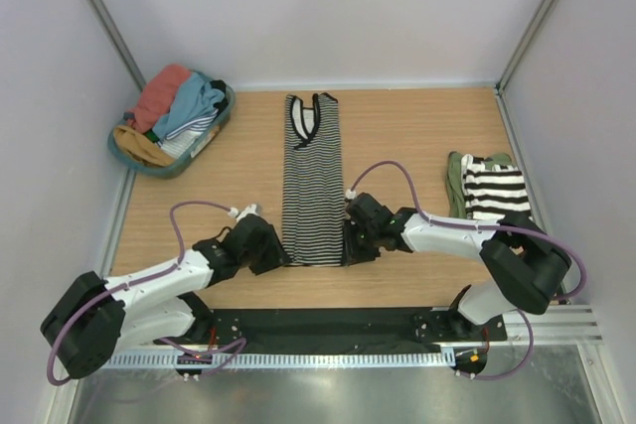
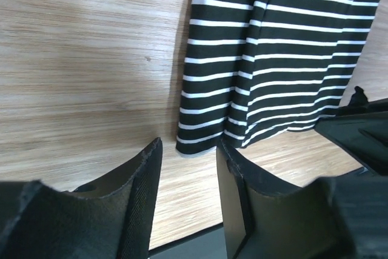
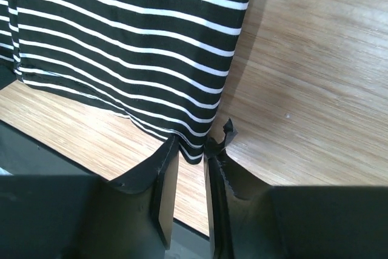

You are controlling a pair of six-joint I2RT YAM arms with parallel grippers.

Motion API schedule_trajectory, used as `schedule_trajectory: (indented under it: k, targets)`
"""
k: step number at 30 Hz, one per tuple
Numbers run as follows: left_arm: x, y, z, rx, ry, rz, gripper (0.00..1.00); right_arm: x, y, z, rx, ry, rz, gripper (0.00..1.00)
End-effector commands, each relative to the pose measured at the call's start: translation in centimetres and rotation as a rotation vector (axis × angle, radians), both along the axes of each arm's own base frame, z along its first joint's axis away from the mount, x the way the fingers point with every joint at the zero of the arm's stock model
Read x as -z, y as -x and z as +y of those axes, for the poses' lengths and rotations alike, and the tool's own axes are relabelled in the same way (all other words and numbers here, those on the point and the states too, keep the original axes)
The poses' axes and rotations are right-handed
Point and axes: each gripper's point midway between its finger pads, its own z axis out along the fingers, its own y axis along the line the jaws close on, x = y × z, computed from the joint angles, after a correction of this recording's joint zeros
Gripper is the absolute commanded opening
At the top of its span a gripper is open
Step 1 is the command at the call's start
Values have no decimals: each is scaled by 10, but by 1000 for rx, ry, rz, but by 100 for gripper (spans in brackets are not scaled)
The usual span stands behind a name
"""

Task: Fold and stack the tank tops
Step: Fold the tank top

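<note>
Light wood table (image 1: 417, 126) with plain white walls round it, nothing fancy. The striped tank top (image 1: 313, 181) lies flat down the middle of it. It's a long narrow strip between your two arms, so it looks like it's already been folded lengthwise.

It runs straight away from the arm bases. The neckline (image 1: 312, 106) points at the far wall and the hem (image 2: 197, 150) is on your side.

You've got one arm on each near corner of that hem. The left gripper (image 2: 189, 145) has its fingers clearly apart, with the left hem corner sitting right at the mouth and nothing pinched. The right gripper (image 3: 193, 145) is down to a thin slit with the right hem corner at its tips. I honestly can't tell if it's got hold of the cloth or is just touching it.

My read is you're at the corner pickup for the crosswise fold. Next you'd want both corners properly clamped, then lift them together and carry the hem up toward the neckline. Keep the two hands level so the strip doesn't skew.

After that it'd go on the folded pile (image 1: 492, 191) at the right edge. The basket (image 1: 228, 109) in the far left corner has more tops waiting.
</note>
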Motion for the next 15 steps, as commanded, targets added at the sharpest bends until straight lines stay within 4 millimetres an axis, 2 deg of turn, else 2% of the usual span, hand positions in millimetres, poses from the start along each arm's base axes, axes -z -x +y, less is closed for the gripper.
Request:
schedule_trajectory:
  k: [1, 4, 6, 7, 8, 11, 15]
  targets:
    - [42, 40, 44, 9, -200, 163, 45, -2, 5, 2, -3, -15, 12, 30]
    - [41, 37, 40, 15, -191, 153, 36, -3, 5, 4, -6, -19, 12, 19]
    - [41, 34, 39, 15, -194, 147, 25, -4, 5, 4, -6, -20, 13, 6]
    - [41, 32, 40, 14, -200, 141, 21, -5, 5, 3, -8, -18, 10, 3]
    - [42, 32, 40, 15, -208, 142, 12, -6, 5, 3, -9, -17, 9, 1]
    - [38, 29, 35, 16, -192, 134, 0, -9, 6, 3, -21, -23, 7, 1]
    - [29, 33, 25, 45, -135, 141, 0, -21, 8, 4, -34, -37, 2, 1]
